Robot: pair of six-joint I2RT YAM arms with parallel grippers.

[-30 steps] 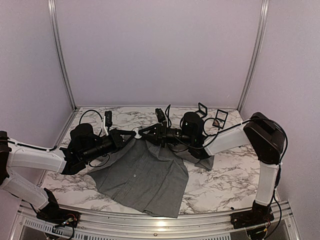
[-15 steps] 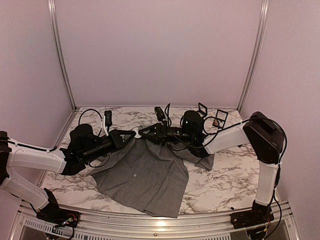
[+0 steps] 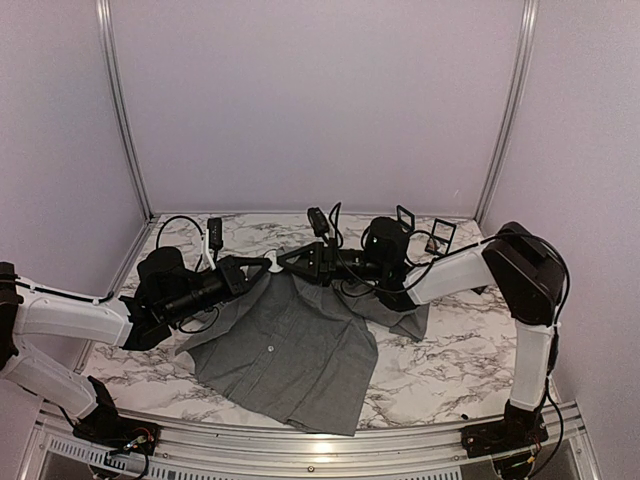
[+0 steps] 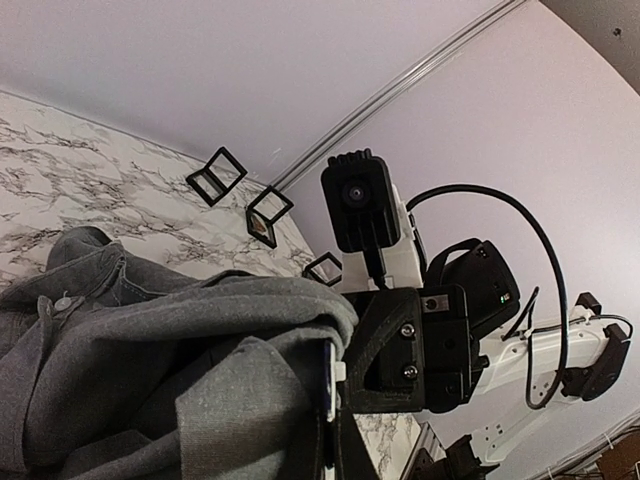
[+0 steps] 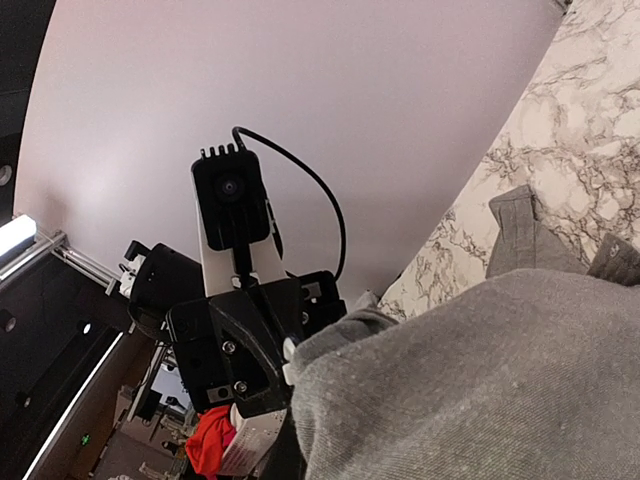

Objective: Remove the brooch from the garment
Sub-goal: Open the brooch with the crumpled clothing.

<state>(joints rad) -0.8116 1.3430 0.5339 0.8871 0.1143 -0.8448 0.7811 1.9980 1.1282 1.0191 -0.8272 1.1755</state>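
The grey garment [image 3: 290, 345] lies spread on the marble table, its upper edge lifted off the surface between my two grippers. A small white brooch [image 3: 272, 266] shows at that raised edge. In the left wrist view the brooch [image 4: 329, 378] is a thin white and blue piece against the cloth [image 4: 150, 350]. My left gripper [image 3: 262, 268] is shut on the fold of the garment beside the brooch. My right gripper [image 3: 284, 263] faces it tip to tip and is shut on the brooch. The right wrist view shows the white bit [image 5: 290, 352] at the cloth's edge [image 5: 480, 380].
Three small black square frames [image 3: 405, 218] [image 3: 441, 237] stand at the back right of the table. One sleeve [image 3: 405, 320] trails under the right arm. A metal rail [image 3: 300, 440] runs along the near edge, and walls close in the back and sides.
The right gripper has closed at the raised shirt edge. Both grippers and the lifted cloth have risen slightly.
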